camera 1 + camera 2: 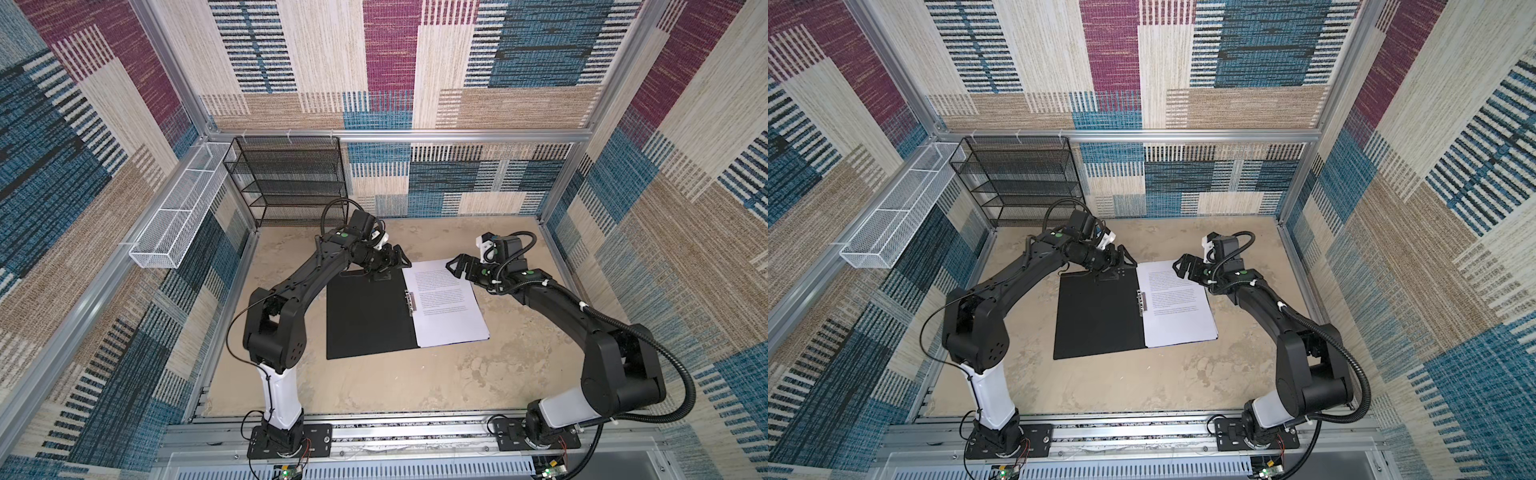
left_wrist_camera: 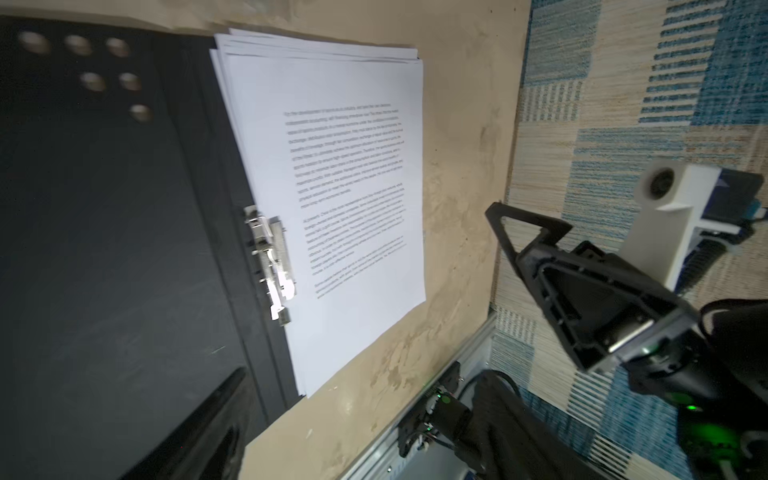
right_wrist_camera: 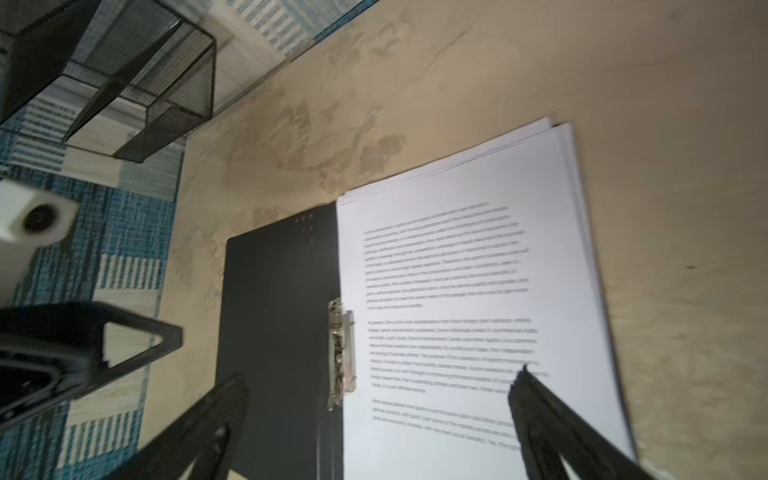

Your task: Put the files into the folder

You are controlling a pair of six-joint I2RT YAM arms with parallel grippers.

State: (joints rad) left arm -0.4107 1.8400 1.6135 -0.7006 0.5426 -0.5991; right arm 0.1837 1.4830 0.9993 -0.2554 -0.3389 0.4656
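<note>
The folder [image 1: 365,316] [image 1: 1096,320] lies open on the table, black inside up, with a metal clip [image 1: 411,303] at its spine. The files [image 1: 446,303] [image 1: 1177,307], a stack of white printed sheets, rest on its right half. In both top views my left gripper [image 1: 395,262] [image 1: 1120,261] hovers open at the folder's far edge near the spine. My right gripper [image 1: 455,266] [image 1: 1181,267] stands open over the files' far corner. The right wrist view shows my right gripper [image 3: 380,374] with jaws wide, nothing between them. In the left wrist view my left gripper [image 2: 363,374] is empty too.
A black wire-mesh rack [image 1: 291,178] stands at the back left against the wall. A white wire basket [image 1: 178,220] hangs on the left wall. Aluminium rails run along the table's front edge [image 1: 415,419], where both arm bases are mounted.
</note>
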